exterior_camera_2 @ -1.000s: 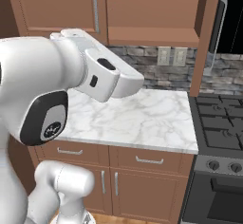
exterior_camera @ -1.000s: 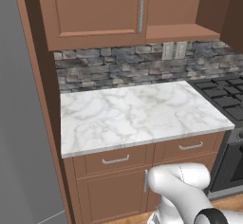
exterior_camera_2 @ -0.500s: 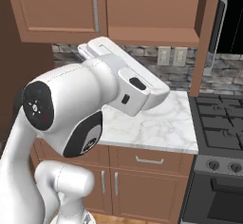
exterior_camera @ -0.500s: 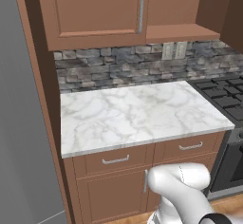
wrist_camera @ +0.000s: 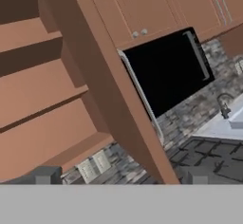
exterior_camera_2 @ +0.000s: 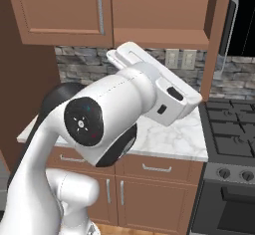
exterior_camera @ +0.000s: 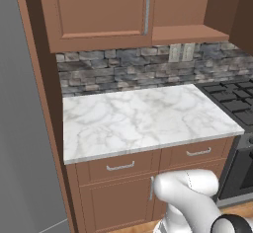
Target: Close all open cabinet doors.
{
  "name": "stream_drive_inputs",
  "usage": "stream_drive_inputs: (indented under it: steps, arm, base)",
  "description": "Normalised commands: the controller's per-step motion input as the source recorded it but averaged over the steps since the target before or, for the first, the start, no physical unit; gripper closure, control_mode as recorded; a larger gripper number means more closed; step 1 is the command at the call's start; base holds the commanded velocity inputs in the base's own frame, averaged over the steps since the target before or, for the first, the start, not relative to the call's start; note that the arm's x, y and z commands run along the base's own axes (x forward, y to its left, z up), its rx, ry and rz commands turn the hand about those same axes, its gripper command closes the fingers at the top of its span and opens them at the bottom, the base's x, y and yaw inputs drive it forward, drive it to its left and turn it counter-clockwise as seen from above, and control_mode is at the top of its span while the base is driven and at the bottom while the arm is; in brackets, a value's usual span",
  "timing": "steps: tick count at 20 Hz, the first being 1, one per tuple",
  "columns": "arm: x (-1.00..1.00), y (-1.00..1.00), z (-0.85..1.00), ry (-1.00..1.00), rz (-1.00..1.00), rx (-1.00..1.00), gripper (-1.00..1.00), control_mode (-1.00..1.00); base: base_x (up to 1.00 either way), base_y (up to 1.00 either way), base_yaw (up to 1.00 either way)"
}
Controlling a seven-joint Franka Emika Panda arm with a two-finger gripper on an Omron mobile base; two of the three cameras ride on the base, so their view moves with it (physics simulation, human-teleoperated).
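One cabinet door standing open, edge-on just ahead of pincer, jaws apart, holding nothing. Risk judged: fingers snagging shelves or handle; slamming against black microwave beyond.

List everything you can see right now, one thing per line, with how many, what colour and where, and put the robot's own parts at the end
closed cabinet door: one, reddish-brown, on the wall above the counter
open cabinet door: one, reddish-brown, swung out edge-on beside bare shelves
countertop: one, white marble, below the wall cabinets
backsplash: one, grey stone, behind the counter
outlets: two, pale, on the backsplash
stove: one, black, right of the counter
microwave: one, black, beyond the open door
drawer fronts: two, brown, under the counter
arm: one, white with dark joints, raised toward the open cabinet
gripper: one, dark fingers, open, holding nothing
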Motion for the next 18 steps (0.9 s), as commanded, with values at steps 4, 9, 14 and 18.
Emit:
stream_drive_inputs:
  steps: [4,9,14,18]
  arm:
    - [0.0,-0.27,0.0,0.0,0.14,0.01,-1.0,-1.0]
    - [0.03,-0.29,-0.01,0.0,0.14,0.02,-1.0,-1.0]
    - [0.2,-0.16,-0.14,0.0,0.13,0.03,-1.0,-1.0]
    - [0.19,-0.2,-0.19,0.0,0.14,0.04,-1.0,-1.0]
  base:
    - [0.0,0.0,0.0]
    - [0.0,0.0,0.0]
    - [0.0,0.0,0.0]
    - [0.0,0.0,0.0]
